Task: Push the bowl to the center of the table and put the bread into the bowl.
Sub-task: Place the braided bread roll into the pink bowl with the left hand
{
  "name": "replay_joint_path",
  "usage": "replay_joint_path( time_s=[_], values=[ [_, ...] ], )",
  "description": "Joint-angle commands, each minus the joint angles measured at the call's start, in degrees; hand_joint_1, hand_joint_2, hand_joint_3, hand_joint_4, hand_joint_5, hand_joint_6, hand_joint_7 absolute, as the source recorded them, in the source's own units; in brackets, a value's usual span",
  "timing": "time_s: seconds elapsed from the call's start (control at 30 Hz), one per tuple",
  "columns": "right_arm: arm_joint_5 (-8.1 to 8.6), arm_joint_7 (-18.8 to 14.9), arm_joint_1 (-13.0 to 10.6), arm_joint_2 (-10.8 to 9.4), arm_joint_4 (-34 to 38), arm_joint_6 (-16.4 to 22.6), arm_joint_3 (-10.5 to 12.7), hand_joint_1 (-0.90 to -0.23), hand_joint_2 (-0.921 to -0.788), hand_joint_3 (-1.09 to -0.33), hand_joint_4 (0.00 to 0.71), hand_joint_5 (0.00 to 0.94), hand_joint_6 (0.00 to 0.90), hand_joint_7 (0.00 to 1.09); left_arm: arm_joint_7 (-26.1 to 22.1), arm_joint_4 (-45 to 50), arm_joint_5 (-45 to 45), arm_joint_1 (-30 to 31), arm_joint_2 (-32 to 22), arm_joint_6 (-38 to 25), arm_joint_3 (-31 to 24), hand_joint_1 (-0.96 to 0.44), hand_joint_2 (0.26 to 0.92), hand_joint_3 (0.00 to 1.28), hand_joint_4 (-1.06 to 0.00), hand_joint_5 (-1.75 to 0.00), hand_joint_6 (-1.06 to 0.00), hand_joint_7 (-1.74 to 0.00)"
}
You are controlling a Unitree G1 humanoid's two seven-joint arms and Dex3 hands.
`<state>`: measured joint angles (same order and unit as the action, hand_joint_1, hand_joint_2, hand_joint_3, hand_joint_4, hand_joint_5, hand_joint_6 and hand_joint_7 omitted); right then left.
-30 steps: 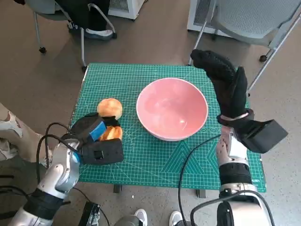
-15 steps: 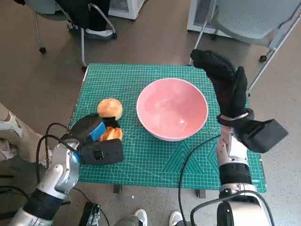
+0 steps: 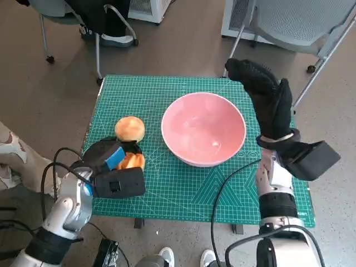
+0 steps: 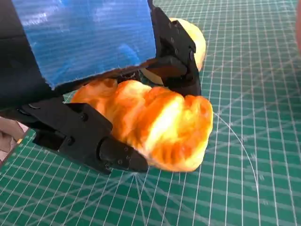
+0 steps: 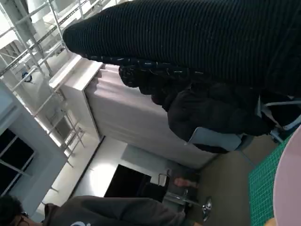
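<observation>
Here, left to right across the green cutting mat.
Person: a pale trouser leg (image 3: 10, 149) shows on the floor at the far left, beside the table.
Left hand: the black left hand with blue tape on its back (image 3: 109, 156) sits low at the mat's near left corner, its fingers (image 4: 109, 150) closed round the bread; the wrist view shows black fingers on both sides of the loaf.
Bread, held: a golden-orange, glossy, lumpy piece of bread (image 4: 160, 127), (image 3: 131, 160), its underside close to the mat; contact with the mat cannot be told.
Bread, loose: a round, pale golden bun (image 3: 129, 128) lies on the mat just beyond the left hand, near the bowl's left side but apart from it.
Mat: a green gridded cutting mat (image 3: 189, 189) covers the tabletop.
Bowl: a wide, pink, shallow bowl (image 3: 203, 129) stands upright about mid-mat, nothing in it.
Right hand: the right hand in its black knitted glove (image 3: 266, 100) is raised just right of the bowl, fingers loosely extended, holding nothing; it does not touch the rim.
Chair: a grey mesh chair (image 3: 303, 22) stands on the floor beyond the table's far right corner.
</observation>
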<state>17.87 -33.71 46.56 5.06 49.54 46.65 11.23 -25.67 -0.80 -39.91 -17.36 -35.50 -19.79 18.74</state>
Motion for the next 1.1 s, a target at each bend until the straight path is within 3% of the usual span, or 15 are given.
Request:
replay_joint_path(
  time_s=[0.03,0.67,1.1],
  values=[
    [0.08,-0.5,-0.5,-0.3,1.2,-0.5,0.0,-0.65,-0.921,-0.831,0.187,0.004,0.047,0.44,-2.2,3.4,0.7,1.7,-1.0,-0.4,-1.2,0.0,0.853,0.16,-0.71,-1.26,-0.69,-1.0],
    [0.07,-1.0,0.4,-0.5,2.3,-0.6,0.0,-0.66,-0.921,-0.825,0.19,0.004,0.044,0.45,-6.4,22.6,0.4,0.4,-2.9,-2.1,-9.8,0.0,0.881,0.07,-0.76,-1.22,-0.74,-0.92],
    [0.17,-1.3,0.8,-0.7,2.8,-0.8,-0.1,-0.671,-0.921,-0.821,0.191,0.003,0.044,0.45,-5.2,25.3,-1.1,-8.0,-1.5,-0.8,-10.6,0.0,0.88,0.05,-0.82,-1.06,-0.71,-1.04]
  ],
)
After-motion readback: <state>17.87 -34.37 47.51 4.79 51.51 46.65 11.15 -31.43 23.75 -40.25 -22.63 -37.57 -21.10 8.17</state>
